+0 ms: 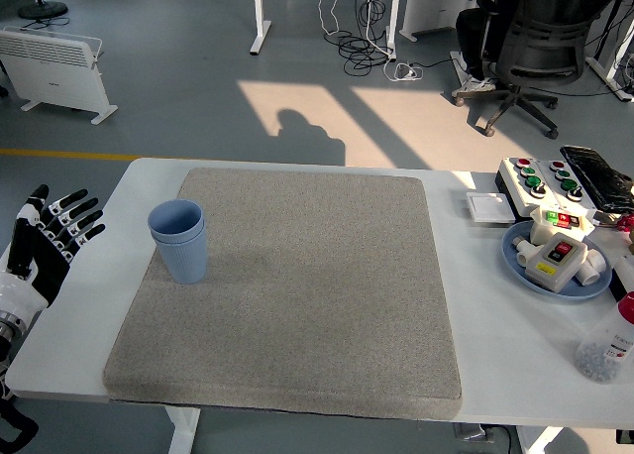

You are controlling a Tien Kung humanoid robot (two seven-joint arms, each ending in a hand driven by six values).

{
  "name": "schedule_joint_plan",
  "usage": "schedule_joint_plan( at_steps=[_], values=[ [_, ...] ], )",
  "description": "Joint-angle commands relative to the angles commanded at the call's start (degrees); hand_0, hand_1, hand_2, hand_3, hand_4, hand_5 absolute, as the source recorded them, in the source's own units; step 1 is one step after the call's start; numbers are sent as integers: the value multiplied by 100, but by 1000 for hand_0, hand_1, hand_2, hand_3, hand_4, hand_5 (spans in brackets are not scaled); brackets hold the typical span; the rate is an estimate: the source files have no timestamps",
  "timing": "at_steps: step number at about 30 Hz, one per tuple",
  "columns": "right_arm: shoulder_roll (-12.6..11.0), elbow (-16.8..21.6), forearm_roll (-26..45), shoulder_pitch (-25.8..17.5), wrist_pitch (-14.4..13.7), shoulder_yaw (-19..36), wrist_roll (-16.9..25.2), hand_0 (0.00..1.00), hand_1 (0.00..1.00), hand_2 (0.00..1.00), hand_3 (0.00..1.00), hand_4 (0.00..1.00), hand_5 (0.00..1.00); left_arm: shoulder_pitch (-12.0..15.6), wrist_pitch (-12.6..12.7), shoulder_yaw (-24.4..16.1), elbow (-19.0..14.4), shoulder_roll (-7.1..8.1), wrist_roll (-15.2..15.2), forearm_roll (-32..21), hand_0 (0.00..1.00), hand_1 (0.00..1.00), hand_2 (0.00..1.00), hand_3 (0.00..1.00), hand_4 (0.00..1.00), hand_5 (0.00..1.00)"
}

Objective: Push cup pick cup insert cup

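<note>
Two blue cups (pixel 179 239), one nested inside the other, stand upright on the left part of the grey mat (pixel 297 285). My left hand (pixel 50 231) is at the picture's left edge, beside the table and well left of the cups, with its fingers spread and holding nothing. My right arm is out of view.
At the right end of the white table (pixel 495 325) are a blue plate (pixel 555 259) with small white devices, a button box (pixel 540 179), a white square block (pixel 489 207) and a clear bottle (pixel 606 347). An office chair stands on the floor behind.
</note>
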Motion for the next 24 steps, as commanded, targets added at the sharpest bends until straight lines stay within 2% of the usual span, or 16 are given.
schedule_joint_plan(
  at_steps=[3,7,24],
  values=[
    [0,0,15,-19,-1,-14,-2,689,606,628,550,106,409,260,-164,27,-108,-110,-12,-54,793,818,793,742,687,998],
    [-2,0,15,-41,-3,-9,-5,688,607,628,550,105,409,496,-206,-3,-179,-182,-64,-116,817,832,816,746,693,998],
    [-5,0,17,-68,0,-15,-11,688,605,629,549,104,414,591,-126,55,-142,-174,-131,-176,825,838,825,764,681,998]
  ],
)
